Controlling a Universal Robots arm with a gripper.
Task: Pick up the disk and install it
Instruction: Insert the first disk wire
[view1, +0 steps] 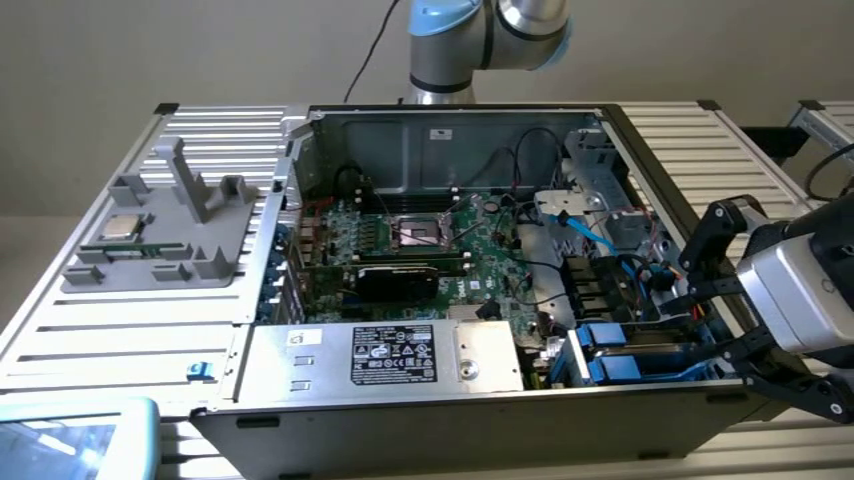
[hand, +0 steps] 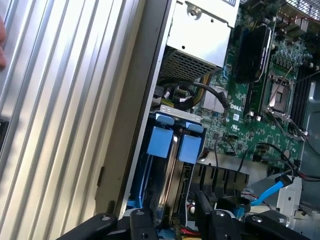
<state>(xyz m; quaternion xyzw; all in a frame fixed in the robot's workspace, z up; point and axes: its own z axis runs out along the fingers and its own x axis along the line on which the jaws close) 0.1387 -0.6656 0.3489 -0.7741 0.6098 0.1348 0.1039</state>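
On the exterior view's left, a grey fixture (view1: 160, 235) lies on the ribbed metal table (view1: 120, 330) and carries 1 small square silver chip (view1: 123, 226). Just beside it stands the open computer case (view1: 454, 405), with the robot arm (view1: 470, 40) rising behind its far wall. Inside, the green motherboard (view1: 461, 250) (hand: 260, 120) shows its bare processor socket (view1: 420, 232) (hand: 280, 95). The silver power-supply box (view1: 400, 355) (hand: 200, 37) with its black label sits against the near wall. Further right, a blue flat cable (view1: 587, 235) (hand: 272, 192) runs among black wires. In the near corner on the exterior view's right is the drive bay. There the disk (view1: 621, 368) (hand: 161, 141) stands on edge in its bright blue carrier, seated next to the case wall. It is side by side with a 2nd blue carrier (view1: 601, 335) (hand: 190, 148). At the far right, the gripper (view1: 710, 318) (hand: 174, 220) reaches in over the case wall by that bay. Its 2 black fingers (hand: 140, 220) are spread apart and hold nothing, and in the wrist view the gap between them lines up with the 2 carriers. Whether a finger touches either carrier cannot be told.
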